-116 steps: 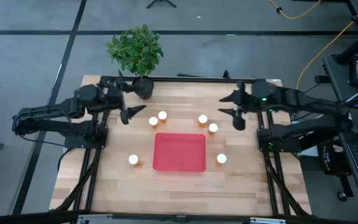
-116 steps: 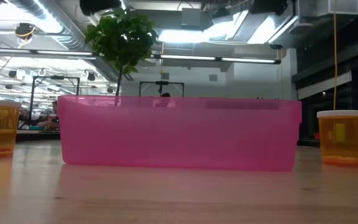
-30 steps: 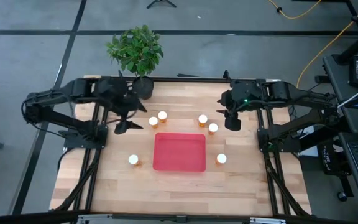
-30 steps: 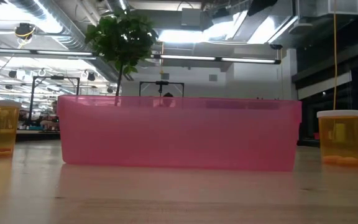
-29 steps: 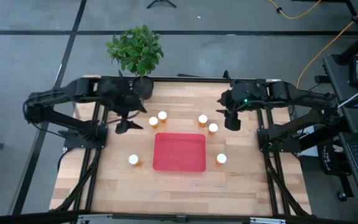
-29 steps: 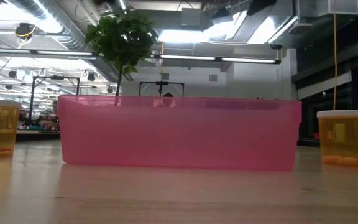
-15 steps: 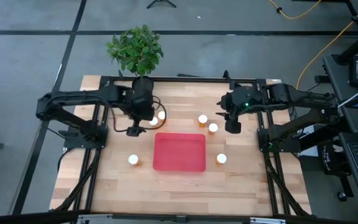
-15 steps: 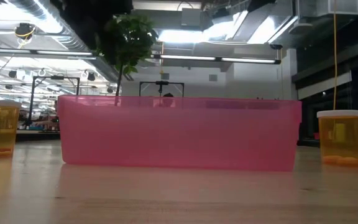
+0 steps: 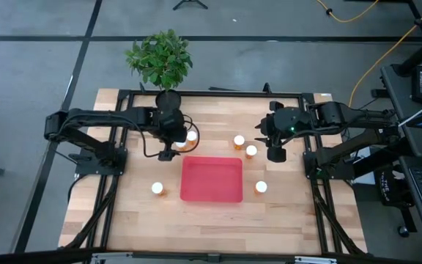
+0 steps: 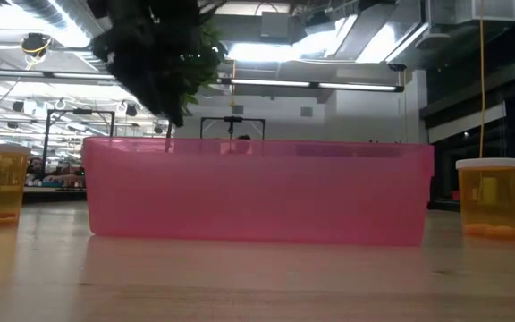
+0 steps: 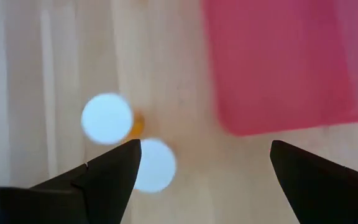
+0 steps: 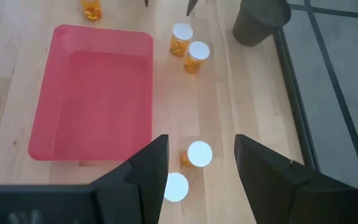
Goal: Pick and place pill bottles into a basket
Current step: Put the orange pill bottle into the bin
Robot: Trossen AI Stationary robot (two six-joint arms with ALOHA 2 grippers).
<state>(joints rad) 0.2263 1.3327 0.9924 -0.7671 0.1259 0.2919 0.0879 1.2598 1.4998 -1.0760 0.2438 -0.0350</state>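
The red tray [image 9: 211,179] lies at the table's middle. Six amber bottles with white caps stand upright on the table around it: two at the far left [image 9: 191,136], two at the far right [image 9: 239,140], one at the near left [image 9: 157,188] and one at the near right [image 9: 261,187]. My left gripper [image 9: 168,151] points down, open and empty, above the far-left pair [image 11: 107,118]. My right gripper [image 9: 275,152] is open and empty, above and just right of the far-right pair [image 12: 199,154].
A black pot with a green plant [image 9: 168,99] stands at the table's far edge behind the left gripper. In the low view the tray's pink wall [image 10: 257,192] fills the middle, with one bottle on each side [image 10: 488,197]. Bare wood lies toward the near edge.
My left gripper has swung toward the table's right, from the far left edge to above the two far-left bottles, and its arm now shows in front of the plant in the low view. My right gripper has moved a little toward the near edge. No bottle has moved.
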